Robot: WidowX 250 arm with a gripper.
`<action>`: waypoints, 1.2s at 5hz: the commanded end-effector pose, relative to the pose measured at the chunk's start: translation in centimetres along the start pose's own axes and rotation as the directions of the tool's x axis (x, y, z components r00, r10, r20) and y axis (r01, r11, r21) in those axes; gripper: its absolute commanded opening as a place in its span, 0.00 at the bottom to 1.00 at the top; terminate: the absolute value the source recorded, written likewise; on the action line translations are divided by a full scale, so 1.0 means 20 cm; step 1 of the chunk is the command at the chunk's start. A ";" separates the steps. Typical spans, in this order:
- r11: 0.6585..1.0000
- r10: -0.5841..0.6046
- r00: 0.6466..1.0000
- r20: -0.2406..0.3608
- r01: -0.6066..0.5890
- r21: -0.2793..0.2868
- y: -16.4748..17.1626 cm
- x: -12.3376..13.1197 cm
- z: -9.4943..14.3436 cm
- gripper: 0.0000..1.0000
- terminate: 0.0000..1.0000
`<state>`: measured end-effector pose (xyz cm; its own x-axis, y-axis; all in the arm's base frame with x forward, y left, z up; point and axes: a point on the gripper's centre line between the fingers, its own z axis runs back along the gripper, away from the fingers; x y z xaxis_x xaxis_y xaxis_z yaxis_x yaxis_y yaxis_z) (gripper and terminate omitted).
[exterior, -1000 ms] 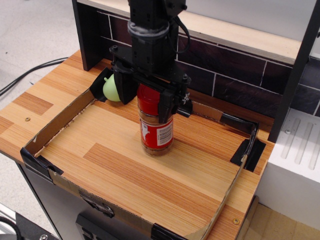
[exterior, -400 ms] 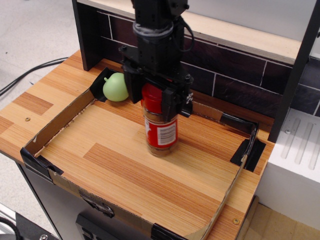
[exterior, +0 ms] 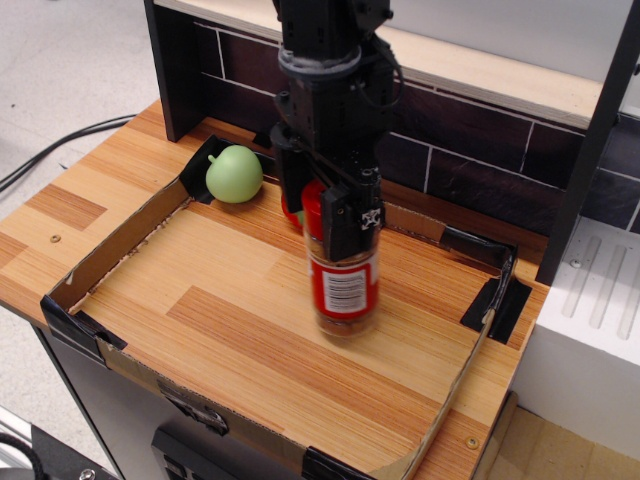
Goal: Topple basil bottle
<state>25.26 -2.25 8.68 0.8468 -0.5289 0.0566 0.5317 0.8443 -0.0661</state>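
1. One basil bottle is seen pretty much mid-bench, a bit toward the right edge, blurred and maybe slightly tilted, though that can't be called for sure.
2. Its red cap is flanked by the black pincer from above; it's actually clenched on the bottle, since the bottle has moved along with it.
3. A green round fruit is parked in the back left corner, well apart from the bottle.
4. A low cardboard wall, taped black at the corners, is run around the bench.
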 end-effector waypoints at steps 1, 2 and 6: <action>0.993 -0.110 0.962 0.249 0.120 -0.024 -0.08 0.07 0.11 0.00 0.00; 0.988 -0.107 0.934 0.340 0.137 -0.067 -0.10 0.11 0.07 0.00 0.00; 0.998 -0.001 0.943 0.334 0.023 -0.063 -0.09 0.11 -0.07 0.00 0.00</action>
<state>25.87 -4.85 6.43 0.8073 -0.4671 0.3606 0.5419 0.8288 -0.1397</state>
